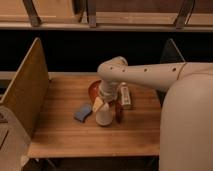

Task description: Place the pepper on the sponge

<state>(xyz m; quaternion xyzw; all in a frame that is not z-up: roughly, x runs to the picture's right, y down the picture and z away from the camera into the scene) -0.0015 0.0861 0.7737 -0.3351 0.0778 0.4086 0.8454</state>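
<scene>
The pepper [119, 111], dark red and elongated, stands on the wooden table [65, 137] just right of a white cup [104, 118]. To the left of the cup, the flat blue sponge [82, 113] lies on the table. My arm reaches in from the right and bends down over the middle of the table. Its gripper [99, 105] hangs right above the cup, between the sponge and the pepper. The gripper hides part of the cup's top.
An orange-red bowl [93, 90] sits behind the gripper, partly covered by the wrist. A white oblong box [125, 95] lies to its right. A tall wooden panel [27, 92] walls the table's left side. A dark side panel [170, 52] stands at the far right.
</scene>
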